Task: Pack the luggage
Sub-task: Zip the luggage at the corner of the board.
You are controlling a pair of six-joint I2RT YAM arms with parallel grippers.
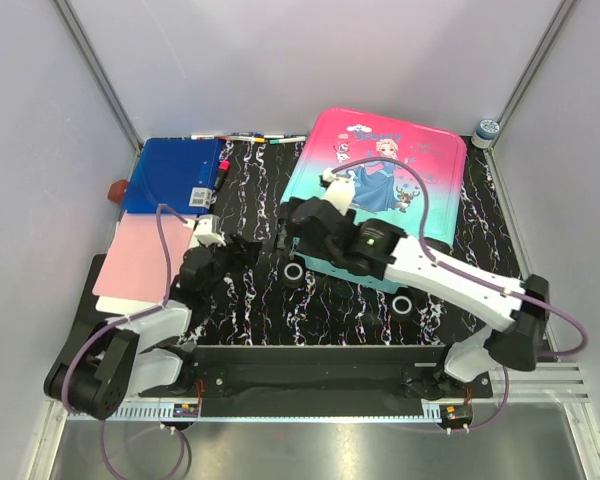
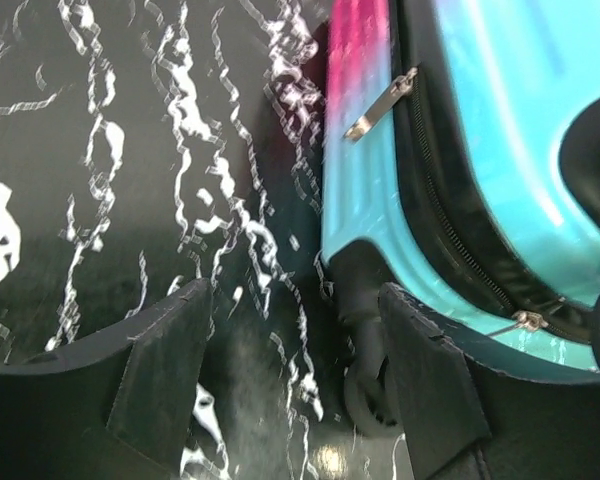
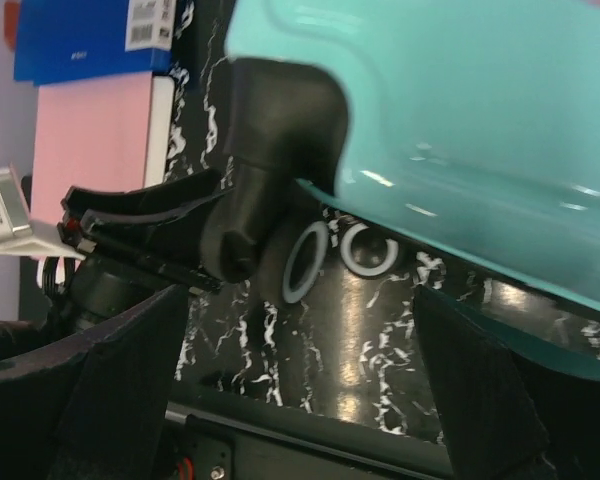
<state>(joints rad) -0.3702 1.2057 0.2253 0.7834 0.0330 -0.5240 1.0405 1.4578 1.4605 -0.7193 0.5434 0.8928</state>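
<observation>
1. While the pink-and-teal children's suitcase [image 1: 380, 190] lies flat and shut on the black marbled bench [image 1: 250, 300], both arms crowd its near-left corner – the zipper [image 2: 450, 235] runs along its edge, with two metal pulls showing in the left wrist view.
2. The left gripper [image 2: 295, 370] sits just left of that corner, jaws spread wide and holding nothing; a caster wheel [image 2: 365, 385] of the suitcase stands between them.
3. The right gripper [image 3: 300, 360] hangs over the same corner, its jaws likewise parted and empty, a white-rimmed wheel [image 3: 300, 262] ahead of them.
4. Left of the suitcase lie a blue folder [image 1: 170, 175] and a pink one [image 1: 140, 255], with markers [image 1: 250, 137] just behind the blue one – all outside the case.
5. My reading: the shut case fits either a lid awaiting opening or one just zipped; the folders outside lean toward the former, though nothing settles it.
6. Writing: the case carries a cartoon princess print; the blue folder bears a white barcode label [image 1: 202, 195], its text too small to read.
</observation>
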